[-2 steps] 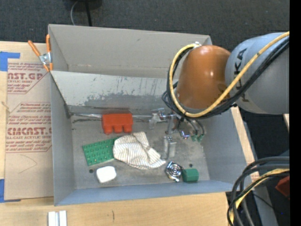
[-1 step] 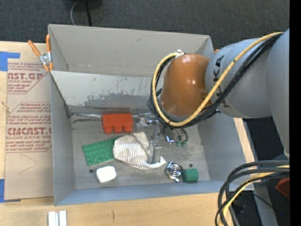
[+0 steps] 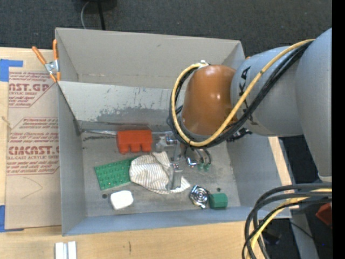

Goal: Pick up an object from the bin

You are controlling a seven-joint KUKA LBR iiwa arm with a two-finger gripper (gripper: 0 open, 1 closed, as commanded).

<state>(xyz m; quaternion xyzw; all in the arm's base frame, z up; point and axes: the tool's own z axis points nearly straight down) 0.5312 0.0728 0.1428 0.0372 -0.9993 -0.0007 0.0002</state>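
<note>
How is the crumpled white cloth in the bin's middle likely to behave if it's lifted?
The cloth lies bunched in soft folds, so it would probably hang limp and drape rather than hold shape. It looks thin, so it is likely light. Its left edge seems to touch the green studded plate, which it might nudge.

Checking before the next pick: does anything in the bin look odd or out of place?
Nothing looks damaged or spilled. Only the striped cloth lies crumpled under the gripper, its edge against the green plate.
</note>
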